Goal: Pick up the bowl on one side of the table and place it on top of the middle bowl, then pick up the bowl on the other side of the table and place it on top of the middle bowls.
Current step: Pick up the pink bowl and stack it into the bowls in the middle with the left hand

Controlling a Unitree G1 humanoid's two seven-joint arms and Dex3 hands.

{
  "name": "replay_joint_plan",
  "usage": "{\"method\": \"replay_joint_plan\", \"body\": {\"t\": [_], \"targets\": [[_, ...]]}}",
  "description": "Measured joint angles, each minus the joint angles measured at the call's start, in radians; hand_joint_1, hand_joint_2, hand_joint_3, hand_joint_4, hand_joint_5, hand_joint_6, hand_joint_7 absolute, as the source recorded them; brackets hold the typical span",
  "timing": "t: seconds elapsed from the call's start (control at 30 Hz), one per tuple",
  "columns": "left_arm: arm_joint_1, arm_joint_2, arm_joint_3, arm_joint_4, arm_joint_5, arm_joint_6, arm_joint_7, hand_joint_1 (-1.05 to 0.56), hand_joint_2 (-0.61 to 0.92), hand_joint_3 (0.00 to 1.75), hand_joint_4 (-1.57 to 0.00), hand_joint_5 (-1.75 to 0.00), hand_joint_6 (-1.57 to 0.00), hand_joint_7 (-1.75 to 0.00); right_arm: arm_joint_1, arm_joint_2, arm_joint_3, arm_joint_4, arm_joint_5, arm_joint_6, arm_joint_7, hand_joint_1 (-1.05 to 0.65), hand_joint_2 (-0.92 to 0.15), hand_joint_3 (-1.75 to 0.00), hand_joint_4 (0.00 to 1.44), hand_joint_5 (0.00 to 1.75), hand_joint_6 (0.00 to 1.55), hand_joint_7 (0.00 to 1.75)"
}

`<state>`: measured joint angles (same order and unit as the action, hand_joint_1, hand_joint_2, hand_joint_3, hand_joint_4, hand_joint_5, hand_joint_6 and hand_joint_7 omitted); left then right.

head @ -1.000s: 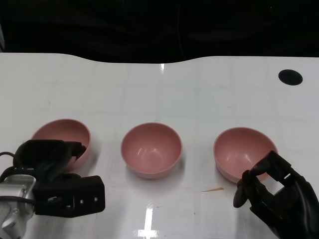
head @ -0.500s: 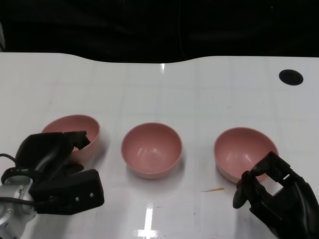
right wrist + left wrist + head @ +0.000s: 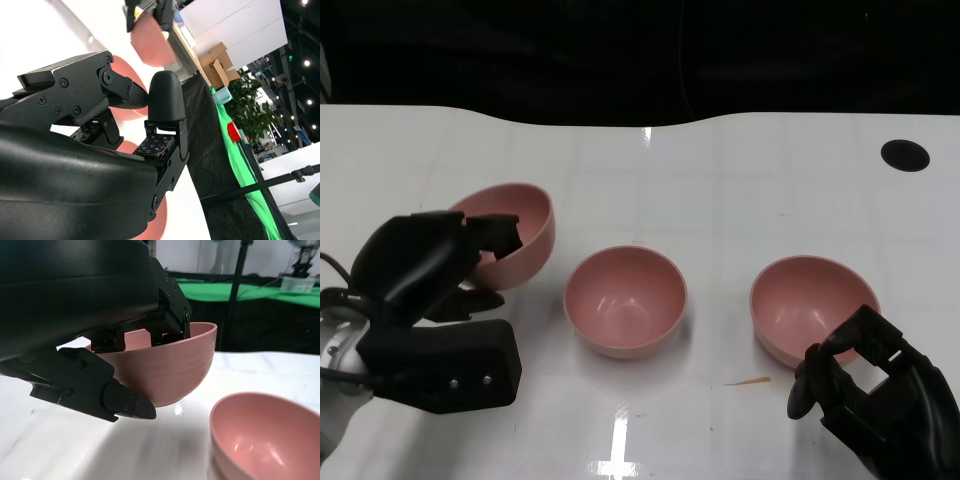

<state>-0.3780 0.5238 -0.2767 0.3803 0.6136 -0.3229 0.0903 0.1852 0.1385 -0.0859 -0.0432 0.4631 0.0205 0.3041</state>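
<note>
Lifted off the table since the earlier pictures, the left bowl point(image 3: 510, 232) now hangs in the left hand point(image 3: 425, 265), higher and nearer the middle than where it sat a second ago, and tipped so that its opening faces partly away from the middle of the table. In the left wrist view the fingers point(image 3: 165, 300) hook over the rim into the bowl while another part of the hand presses against the outer wall from below, so the bowl is pinched by its edge, and its underside is clear of the white table point(image 3: 720, 180). The middle bowl point(image 3: 625, 300) has not shifted; it stands upright, just beside the raised one and lower than it. The right bowl point(image 3: 810, 305) also stays where it was, upright on the table. Just in front of it, the right hand point(image 3: 865, 390) has kept its place; its fingers are bent with a gap between them and hold nothing, so I read it as nearly closed and waiting. A small orange scrap point(image 3: 748, 381) lies on the table between the middle and right bowls, and a dark round mark point(image 3: 903, 154) sits near the far right edge. So the first pick looks done: the left bowl is in the air and on its way. What is left of this step, as I judge it, is to carry the bowl over the middle one, level it out of its tilt, and set it down inside; the rim grip may let it swing or slip.
</note>
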Motion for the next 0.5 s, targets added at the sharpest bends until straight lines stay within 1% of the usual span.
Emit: {"method": "replay_joint_plan", "body": {"t": [0.1,0.27,0.33,0.4,0.5], "targets": [[0.009,0.002,0.013,-0.084,0.001,0.029,-0.036,0.01,0.84,0.34,-0.65,-1.69,-0.73,-1.46,0.0,0.0,-0.001,0.002,0.001,0.0,0.0,-0.06,-0.72,-0.83,0.81,1.75,0.7,1.5],[0.018,0.001,0.024,-0.251,0.0,0.072,-0.109,-0.02,0.74,0.53,-0.63,-1.7,-0.69,-1.52,-0.001,0.0,0.0,0.004,0.0,0.0,0.0,-0.07,-0.72,-0.83,0.8,1.75,0.69,1.51],[0.021,-0.003,0.026,-0.309,0.001,0.096,-0.136,-0.02,0.73,0.52,-0.62,-1.73,-0.68,-1.55,-0.002,0.0,-0.001,0.006,0.0,0.0,0.0,-0.06,-0.73,-0.84,0.8,1.75,0.69,1.51],[0.024,-0.016,0.025,-0.355,0.0,0.102,-0.157,-0.01,0.76,0.5,-0.63,-1.72,-0.67,-1.56,-0.003,0.0,-0.001,0.012,0.0,0.0,0.001,-0.07,-0.72,-0.84,0.8,1.75,0.7,1.51],[0.024,-0.034,0.013,-0.378,0.003,0.086,-0.165,-0.07,0.78,0.48,-0.6,-1.74,-0.6,-1.63,-0.004,0.0,-0.001,0.016,0.0,0.0,0.002,-0.07,-0.72,-0.84,0.8,1.75,0.7,1.5]]}}
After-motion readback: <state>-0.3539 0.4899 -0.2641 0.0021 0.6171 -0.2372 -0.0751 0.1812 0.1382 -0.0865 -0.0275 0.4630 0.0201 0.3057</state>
